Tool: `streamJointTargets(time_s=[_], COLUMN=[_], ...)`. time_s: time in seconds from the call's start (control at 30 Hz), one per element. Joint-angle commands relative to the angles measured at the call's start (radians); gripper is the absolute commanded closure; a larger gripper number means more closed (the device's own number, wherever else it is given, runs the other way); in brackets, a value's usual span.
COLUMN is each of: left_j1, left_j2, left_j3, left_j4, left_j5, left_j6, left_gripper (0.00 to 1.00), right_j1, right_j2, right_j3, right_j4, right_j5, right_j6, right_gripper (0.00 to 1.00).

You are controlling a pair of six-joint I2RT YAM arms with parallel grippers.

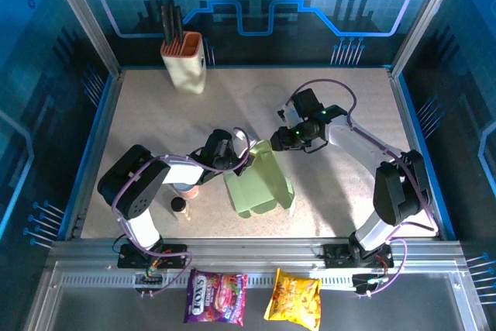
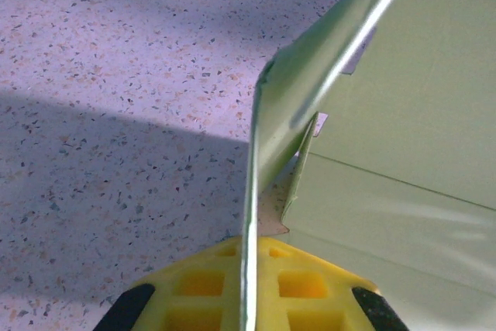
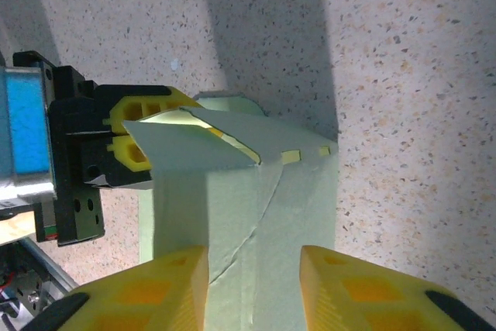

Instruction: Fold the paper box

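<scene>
Right, left gripper (image 2: 248,273) is clamped tight on a raised flap of the paper box (image 1: 260,184). In the left wrist view the flap's thin edge runs straight up from between its yellow fingers (image 2: 194,288), pinched with no gap. The rest of the box sits just ahead and to the right of that gripper: pale green panels with a crease across, lying on the speckled table (image 1: 349,98).

Right gripper (image 3: 254,257) has its jaws partway apart with nothing pinched. Its two fingers (image 3: 147,296) frame a green panel that runs away from them. Past its fingertips the flap folds over into a peak. The left gripper's jaws bite that flap at the peak's far left.

From above, the two grippers face each other across the box's far end. The box body stretches from them back toward the arm bases.

Behind the left gripper, beside its arm, is a small dark-capped bottle (image 1: 179,206). Well beyond that gripper, at the back of the table, the beige orange-rimmed utensil holder (image 1: 186,63) stands upright with dark handles in it. Two snack bags (image 1: 215,308) lie on the metal ledge by the arm bases.
</scene>
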Motion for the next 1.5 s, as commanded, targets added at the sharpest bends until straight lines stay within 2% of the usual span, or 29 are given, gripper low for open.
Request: streamJointTargets(time_s=[0.0, 0.23, 0.5, 0.97, 1.1, 1.27, 1.47], left_j1=[-0.008, -0.009, -0.009, -0.003, 0.022, 0.082, 0.142], left_j2=[0.010, 0.006, -0.009, -0.174, -0.230, -0.268, -0.171], left_j3=[-0.018, -0.021, -0.027, -0.086, -0.106, -0.131, -0.008], left_j4=[-0.006, -0.007, -0.003, 0.021, 0.039, 0.095, -0.054], left_j5=[-0.002, -0.003, 0.007, 0.058, 0.049, -0.017, -0.005], left_j6=[0.024, 0.024, 0.022, 0.044, 0.003, -0.085, -0.104], left_gripper=[0.93, 0.93, 0.89, 0.64, 0.62, 0.59, 0.54], right_j1=[0.022, 0.043, 0.044, 0.044, 0.044, 0.044, 0.045], right_j2=[0.025, 0.057, 0.075, 0.072, 0.070, 0.068, 0.066], right_j3=[-0.006, -0.005, -0.028, -0.042, -0.044, -0.050, -0.053], right_j4=[0.013, 0.018, 0.038, 0.047, 0.047, 0.048, 0.056], right_j5=[-0.031, -0.016, -0.019, -0.006, -0.006, -0.002, -0.001], right_j6=[0.000, 0.003, 0.008, 0.004, 0.002, 0.000, 0.003], right_gripper=[0.60, 0.60, 0.67, 0.69, 0.69, 0.69, 0.69])
